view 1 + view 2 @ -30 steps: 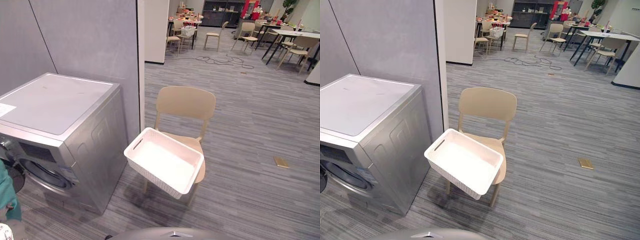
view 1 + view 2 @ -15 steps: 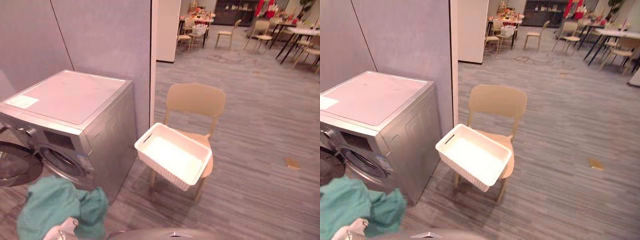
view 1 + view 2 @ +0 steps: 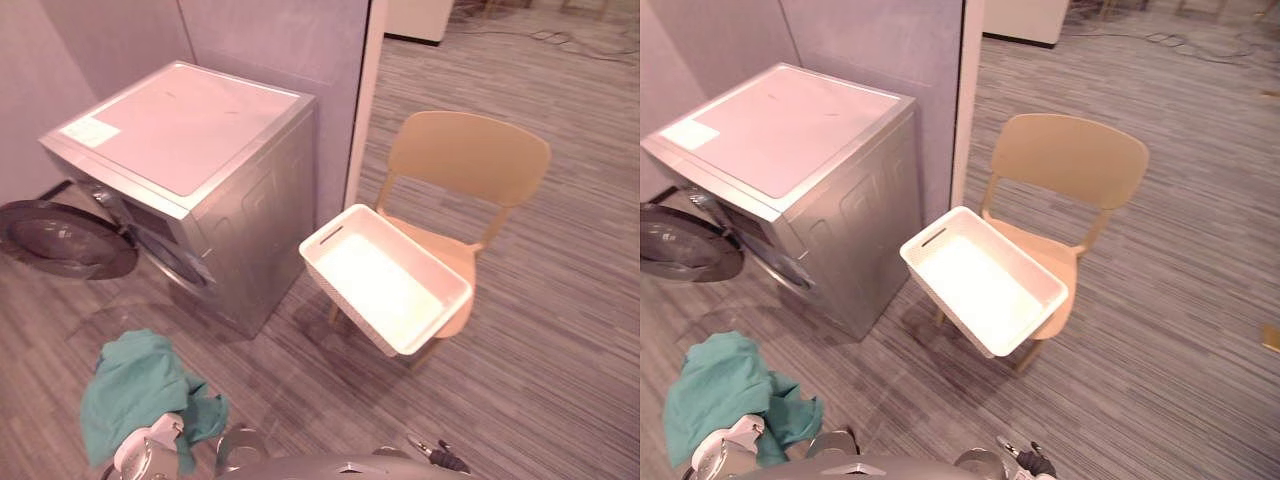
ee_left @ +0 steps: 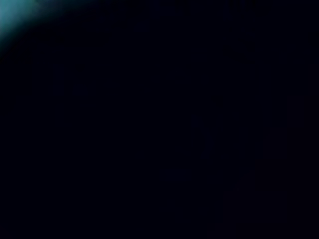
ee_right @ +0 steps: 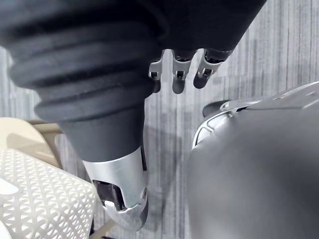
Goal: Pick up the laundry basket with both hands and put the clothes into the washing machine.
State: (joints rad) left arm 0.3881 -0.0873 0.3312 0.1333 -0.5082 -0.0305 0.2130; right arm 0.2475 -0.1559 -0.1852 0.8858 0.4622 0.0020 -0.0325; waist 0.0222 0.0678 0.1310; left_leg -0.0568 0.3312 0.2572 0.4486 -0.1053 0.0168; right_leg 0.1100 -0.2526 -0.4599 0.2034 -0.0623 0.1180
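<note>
A silver washing machine (image 3: 215,170) is seen at the left, set against a grey partition wall (image 3: 270,40). Its round door (image 3: 60,240) is swung wide open to the left of the front. Beside the wall's end a beige chair (image 3: 465,160) is placed on the grey striped floor (image 3: 560,330), with its back turned away from the robot. The washer's near corner is found between the open door side and the chair.

The white laundry basket (image 3: 385,280) is perched on the front edge of the chair seat, overhanging it and tipped down toward the robot, open side up and with no clothes inside. Its long axis is laid on a slant: the end wall with the handle slot is pointed toward the washing machine, and the other end is pointed to the robot's right and nearer.

A teal cloth (image 3: 135,385) is held up low at the left, in front of the washer and well apart from the basket. It is draped over the left hand (image 3: 150,455), of which perhaps only a silver part is shown below the cloth; whether the cloth is gripped cannot be told. The left wrist view is darkened by the same cloth.

The right hand (image 5: 175,79) is hung low by the robot's side, relaxed, with nothing grasped; the basket's perforated wall is seen near it.
</note>
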